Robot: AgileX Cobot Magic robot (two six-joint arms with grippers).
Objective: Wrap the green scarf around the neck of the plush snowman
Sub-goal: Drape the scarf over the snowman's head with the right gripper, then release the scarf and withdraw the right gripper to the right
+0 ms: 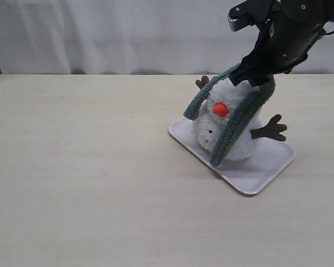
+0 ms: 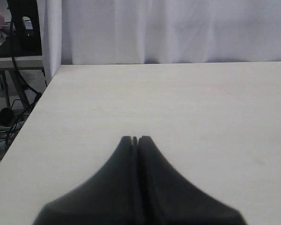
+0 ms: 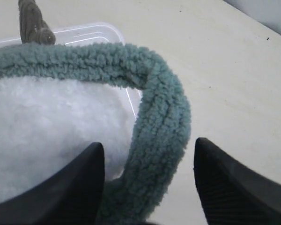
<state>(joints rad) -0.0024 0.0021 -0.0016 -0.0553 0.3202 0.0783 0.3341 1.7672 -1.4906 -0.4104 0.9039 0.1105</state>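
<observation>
We lose the green scarf (image 3: 84,61) where it runs between the jaws of the right gripper (image 3: 147,145) and off the edge; the plush snowman (image 3: 42,122) beside one jaw is cropped. The left gripper (image 2: 135,139) shows blurred.

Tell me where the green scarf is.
In the exterior view, right of centre, the green scarf hangs looped over the snowman on the white tray, just beneath the right end effector.
</observation>
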